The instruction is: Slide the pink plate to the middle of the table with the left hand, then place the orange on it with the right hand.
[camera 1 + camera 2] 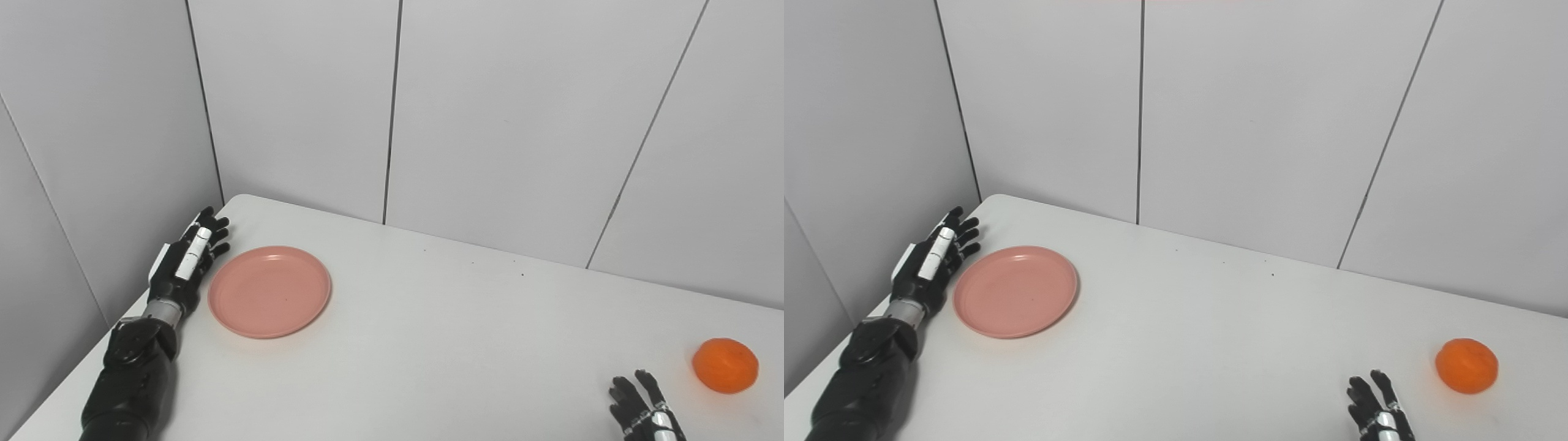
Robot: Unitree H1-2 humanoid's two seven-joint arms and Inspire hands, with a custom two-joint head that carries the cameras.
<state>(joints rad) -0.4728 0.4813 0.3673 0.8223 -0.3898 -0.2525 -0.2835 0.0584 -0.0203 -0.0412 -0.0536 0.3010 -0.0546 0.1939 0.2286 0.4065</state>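
My left hand lies at the far-left corner of the bench, fingers spread and straight, holding nothing. It sits just beside the left rim of the pink plate; I cannot tell whether the side of the hand touches the rim or a sliver of bench shows between them. The plate lies flat and empty, well left of the bench's middle. My right hand is only partly in view at the bottom edge, fingers apart and pointing up, empty. The orange rests on the bench near it, up and to the right, well apart from the plate.

Judgement: the slide has not begun; the plate has most of its travel to go.

Risks as I read them:
- The hand meets the plate at the rear-left of the rim. A push off the plate's centre line would likely spin it or send it toward the near edge, not toward the middle.
- The rim is low and sloped. Fingers held too high could ride over it; pressing down on the lip could tip the far side up.
- A smooth plate on a smooth bench may coast after a brisk push and overshoot.
- The orange is round. A glancing touch from the right fingers could roll it toward the right edge, which is near.
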